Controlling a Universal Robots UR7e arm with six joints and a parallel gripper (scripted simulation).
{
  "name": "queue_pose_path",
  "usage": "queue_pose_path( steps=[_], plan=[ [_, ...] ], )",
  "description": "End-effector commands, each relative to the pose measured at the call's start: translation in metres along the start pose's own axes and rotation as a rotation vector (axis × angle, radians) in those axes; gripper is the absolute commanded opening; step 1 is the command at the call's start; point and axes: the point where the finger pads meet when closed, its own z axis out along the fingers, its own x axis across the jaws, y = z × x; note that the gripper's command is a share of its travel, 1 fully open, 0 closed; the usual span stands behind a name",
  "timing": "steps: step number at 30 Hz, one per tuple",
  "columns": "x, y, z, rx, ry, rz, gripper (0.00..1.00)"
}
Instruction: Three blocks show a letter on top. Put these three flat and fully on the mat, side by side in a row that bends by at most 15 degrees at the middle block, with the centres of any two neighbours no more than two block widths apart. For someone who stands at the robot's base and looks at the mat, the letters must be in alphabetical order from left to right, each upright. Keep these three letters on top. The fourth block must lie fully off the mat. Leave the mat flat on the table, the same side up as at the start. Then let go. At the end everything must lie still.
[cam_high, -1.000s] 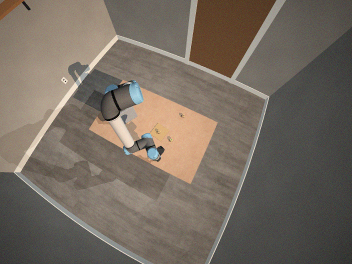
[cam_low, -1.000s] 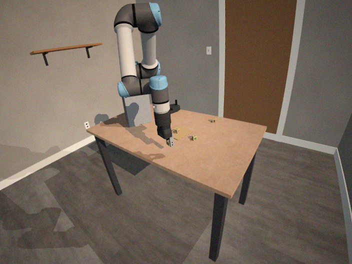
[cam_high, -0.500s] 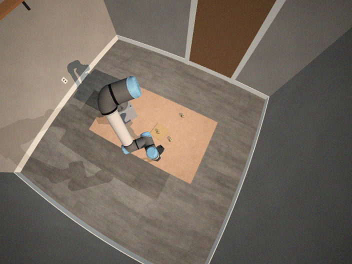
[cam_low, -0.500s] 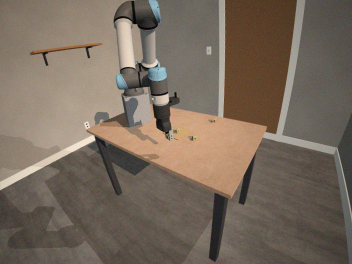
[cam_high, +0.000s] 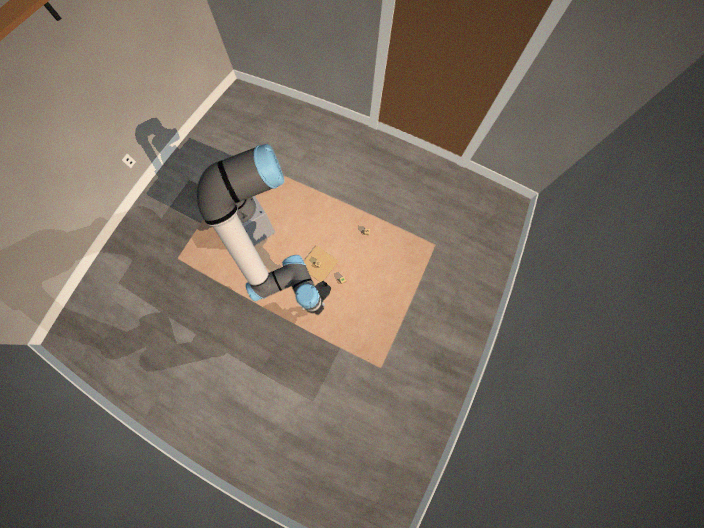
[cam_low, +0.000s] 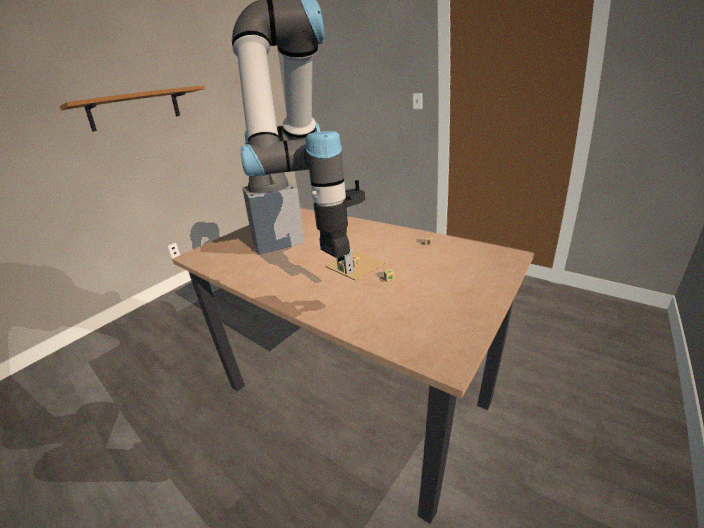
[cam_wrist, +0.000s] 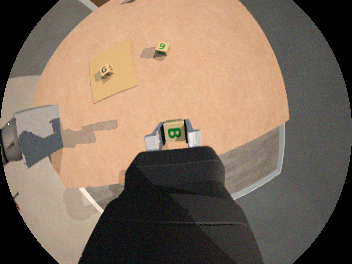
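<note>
My gripper (cam_wrist: 175, 128) (cam_low: 346, 264) is shut on a tan block with a green B (cam_wrist: 174, 134) (cam_low: 341, 264) on top and holds it a little above the table, near the mat's near side. The thin tan mat (cam_wrist: 124, 84) (cam_high: 325, 268) (cam_low: 370, 262) lies flat with one lettered block (cam_wrist: 103, 71) on it. A second block with a green digit (cam_wrist: 160, 47) (cam_high: 340, 278) (cam_low: 388, 275) lies on the table just beside the mat. Another block (cam_high: 364, 230) (cam_low: 426, 240) lies far off near the table's back edge. In the top view the wrist hides the fingers.
The grey robot base pedestal (cam_low: 271, 218) (cam_wrist: 36, 132) stands at the middle of the table's left end. The wooden table (cam_low: 432, 318) has its front edge close below the gripper in the wrist view.
</note>
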Motion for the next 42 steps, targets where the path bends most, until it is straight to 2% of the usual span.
queue_pose_path(
  steps=[1, 2, 4, 10, 13, 16, 19, 42],
  plan=[
    [-0.031, -0.053, -0.001, 0.000, 0.000, -0.050, 0.49],
    [-0.040, -0.066, -0.001, 0.000, 0.000, -0.063, 0.49],
    [-0.040, -0.066, -0.001, 0.000, 0.000, -0.063, 0.49],
    [-0.104, -0.140, -0.003, 0.001, 0.000, -0.144, 0.49],
    [-0.133, -0.165, -0.004, 0.001, 0.000, -0.176, 0.49],
    [-0.153, -0.180, -0.004, 0.001, 0.000, -0.198, 0.49],
    [-0.163, -0.187, -0.005, 0.001, 0.000, -0.208, 0.49],
    [-0.164, -0.188, -0.002, 0.001, 0.000, -0.209, 0.49]
  ],
)
